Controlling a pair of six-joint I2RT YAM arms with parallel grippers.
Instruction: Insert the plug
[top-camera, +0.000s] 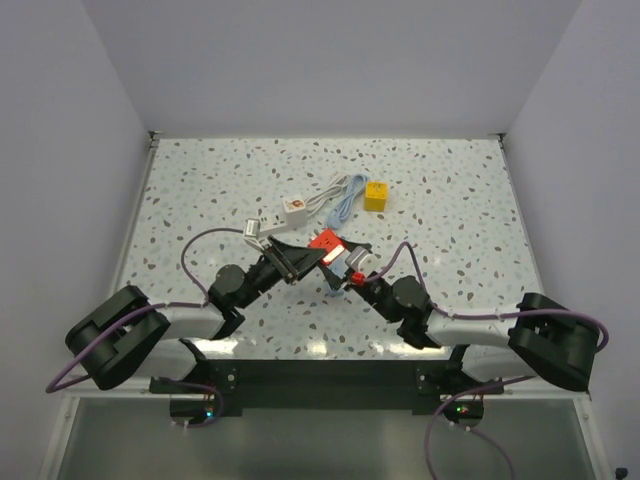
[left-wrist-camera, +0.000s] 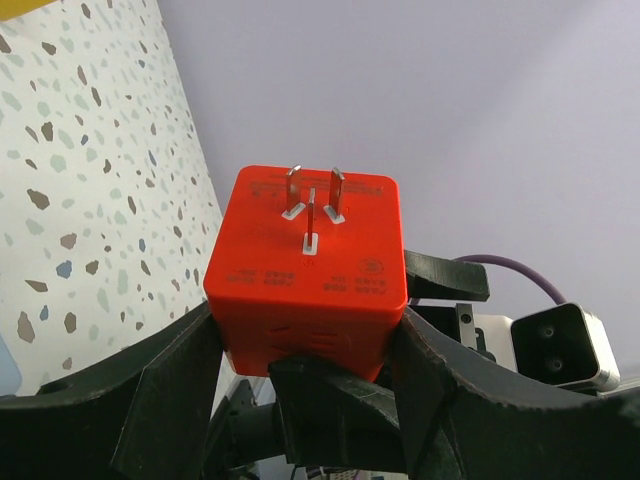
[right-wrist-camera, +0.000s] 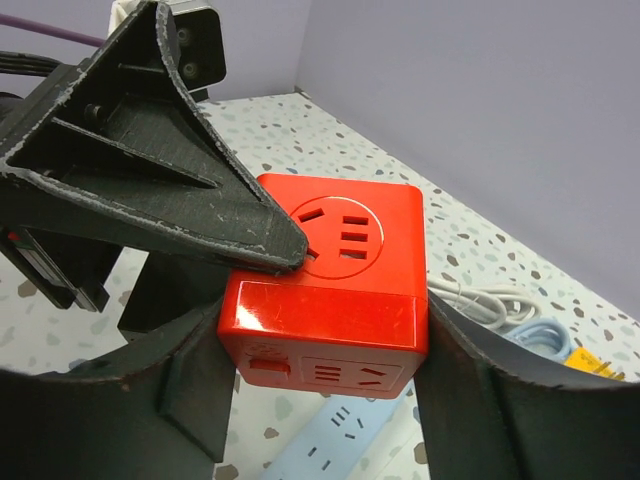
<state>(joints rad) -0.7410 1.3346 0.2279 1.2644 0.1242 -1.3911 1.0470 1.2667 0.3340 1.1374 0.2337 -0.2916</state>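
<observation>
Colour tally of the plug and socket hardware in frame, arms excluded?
red adapter cube: 1
yellow cube: 1
white cube, cabled: 1
light blue power strip: 1
Total: 4

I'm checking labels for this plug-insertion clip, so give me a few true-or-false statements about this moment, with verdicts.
1. The red plug sits between the left jaws. True.
2. Three metal prongs stick out of one face of the plug. True.
3. The plug is already seated in the blue power strip. False: it is held clear of the strip, which lies on the table.
4. The right jaws hold the yellow block. False: the block sits by itself farther back on the table; the right jaws flank the red plug.
5. A coiled cable lies beside the yellow block. True.
</observation>
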